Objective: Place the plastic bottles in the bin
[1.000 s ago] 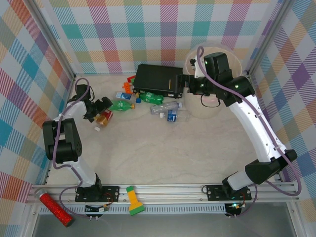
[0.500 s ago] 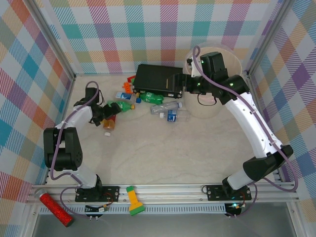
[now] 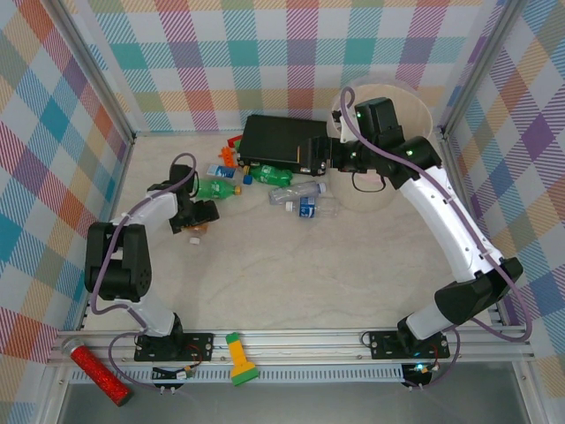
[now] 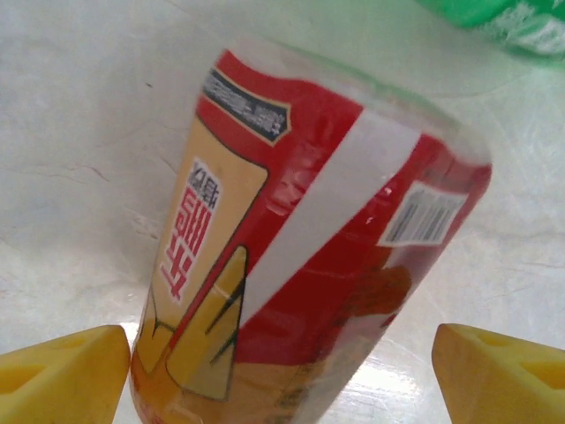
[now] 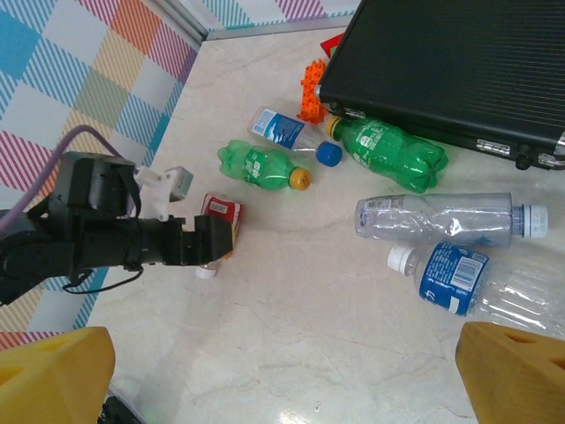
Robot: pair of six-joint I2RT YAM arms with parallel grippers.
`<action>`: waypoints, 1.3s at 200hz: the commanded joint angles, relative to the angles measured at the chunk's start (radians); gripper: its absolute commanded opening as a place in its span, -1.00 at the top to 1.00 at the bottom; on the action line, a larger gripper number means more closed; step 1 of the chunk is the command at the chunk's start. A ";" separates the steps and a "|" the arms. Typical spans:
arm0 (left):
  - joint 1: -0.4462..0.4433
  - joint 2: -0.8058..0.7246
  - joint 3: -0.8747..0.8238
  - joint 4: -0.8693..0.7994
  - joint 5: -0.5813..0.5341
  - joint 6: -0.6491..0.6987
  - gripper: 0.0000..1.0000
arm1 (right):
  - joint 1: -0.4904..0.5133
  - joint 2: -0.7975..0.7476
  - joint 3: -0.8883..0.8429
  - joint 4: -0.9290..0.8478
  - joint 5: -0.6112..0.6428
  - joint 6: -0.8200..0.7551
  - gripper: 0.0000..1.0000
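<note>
Item: red-and-orange-labelled bottle (image 4: 300, 256), one of the plastic bottles; lying on its side on the table (image 5: 335, 336), left of the main cluster, well apart from the bin (image 3: 411, 92); white cap toward the near side.

Left end effector (image 4: 282, 375): open, straddling this bottle across its labelled body; one yellow finger sits just beside the wall, the other stands clear of it; not clamped.

Right end effector (image 5: 282, 371): open and empty, held high over the black case (image 5: 459, 71), looking down on the cluster.

Remaining stock, all loose on the table: green bottle with orange cap (image 5: 260, 166); green bottle with yellow cap (image 5: 388, 152), touching the case edge; small blue-labelled bottle (image 5: 282, 131) beside an orange toy brick (image 5: 311, 104); clear crumpled bottle (image 5: 441, 221); blue-labelled bottle with white cap (image 5: 455, 278) just below it.

Handling, judged: probably light and thin-walled; soft enough to dent under a hard squeeze; the shrink label looks glossy and likely slick; a round body on its side is apt to roll away from a one-sided touch.

Recommended hold: across the middle of the labelled section, where the body looks widest and most even; both fingers meeting it together; avoid the tapering shoulder and cap, where the pinch could squirt off; moderate pressure only.

Destination: the bin mouth is far wider than any bottle; release from above looks forgiving.
</note>
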 commanded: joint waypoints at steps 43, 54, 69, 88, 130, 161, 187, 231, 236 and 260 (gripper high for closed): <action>-0.045 0.024 -0.017 -0.016 -0.073 0.049 -0.55 | 0.005 -0.058 -0.029 0.017 -0.014 -0.002 -0.98; -0.046 0.017 -0.017 -0.016 -0.080 0.048 -0.48 | 0.005 -0.062 -0.036 0.021 -0.023 0.000 -0.98; -0.047 0.013 -0.017 -0.024 -0.086 0.047 -0.28 | 0.005 -0.066 -0.048 0.033 -0.040 -0.001 -0.98; -0.046 -0.009 -0.016 -0.037 -0.089 0.039 -0.17 | 0.005 -0.071 -0.066 0.051 -0.070 -0.003 -0.98; -0.062 -0.139 -0.010 -0.091 -0.059 -0.016 -0.13 | 0.005 -0.074 -0.096 0.073 -0.109 -0.012 -0.98; -0.120 -0.274 0.020 -0.147 -0.040 -0.068 -0.13 | 0.004 -0.087 -0.146 0.139 -0.149 0.026 -0.98; -0.196 -0.359 0.064 -0.198 -0.029 -0.108 -0.14 | -0.002 -0.074 -0.153 0.172 -0.217 0.076 -0.98; -0.314 -0.477 0.087 -0.165 0.037 -0.194 -0.14 | -0.012 -0.057 -0.203 0.316 -0.402 0.173 -0.93; -0.319 -0.485 0.089 -0.153 0.057 -0.205 -0.14 | -0.012 -0.055 -0.215 0.340 -0.421 0.190 -0.90; -0.341 -0.511 0.100 -0.096 0.141 -0.236 -0.13 | -0.009 -0.035 -0.263 0.448 -0.483 0.294 -0.71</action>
